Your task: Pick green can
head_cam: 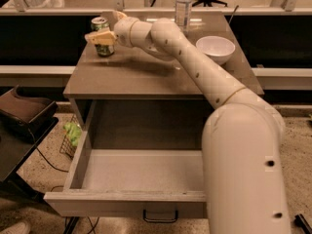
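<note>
Okay, on the one camera view I've got the gripper (103,30) reached out to the back-left corner of the cabinet top (146,77), where the green can (100,23) stands. Its fingers (100,37) are spread, one across the can's front and the other behind it. I think they're not clamped yet, though contact's hard to judge. Coming in from the side makes sense: the can's upright, long axis vertical, silver top facing up, so the jaws close across its round body.

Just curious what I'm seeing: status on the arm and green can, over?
End effector at green can. Can upright on table's far corner. Bottle, bowl well apart.
</note>
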Available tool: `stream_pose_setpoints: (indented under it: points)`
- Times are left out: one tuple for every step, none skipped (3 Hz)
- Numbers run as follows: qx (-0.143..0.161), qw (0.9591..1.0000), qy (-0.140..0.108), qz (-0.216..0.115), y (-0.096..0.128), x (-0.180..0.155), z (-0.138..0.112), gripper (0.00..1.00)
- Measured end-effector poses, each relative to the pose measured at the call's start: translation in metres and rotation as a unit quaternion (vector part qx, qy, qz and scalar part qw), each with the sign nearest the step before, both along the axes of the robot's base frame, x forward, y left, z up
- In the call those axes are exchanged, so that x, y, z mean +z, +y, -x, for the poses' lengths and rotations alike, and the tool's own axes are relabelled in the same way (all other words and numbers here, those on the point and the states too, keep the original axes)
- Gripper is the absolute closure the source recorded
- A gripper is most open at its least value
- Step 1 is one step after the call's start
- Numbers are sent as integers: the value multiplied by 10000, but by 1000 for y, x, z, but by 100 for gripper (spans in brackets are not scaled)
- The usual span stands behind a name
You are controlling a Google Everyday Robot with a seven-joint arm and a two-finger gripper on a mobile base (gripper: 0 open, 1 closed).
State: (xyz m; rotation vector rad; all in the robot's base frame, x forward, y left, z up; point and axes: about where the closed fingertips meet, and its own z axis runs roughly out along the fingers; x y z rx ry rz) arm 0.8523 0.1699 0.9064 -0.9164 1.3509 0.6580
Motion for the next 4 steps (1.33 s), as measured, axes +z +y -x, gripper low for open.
stream_pose_setpoints:
  points:
    - [73, 10000, 23, 23, 10, 4, -13, 41]
    - [80, 10000, 9, 17, 12, 6, -13, 64]
    - [99, 9999, 15, 16, 15, 5, -12, 87]
    - [153, 9999, -10, 6, 19, 8, -10, 100]
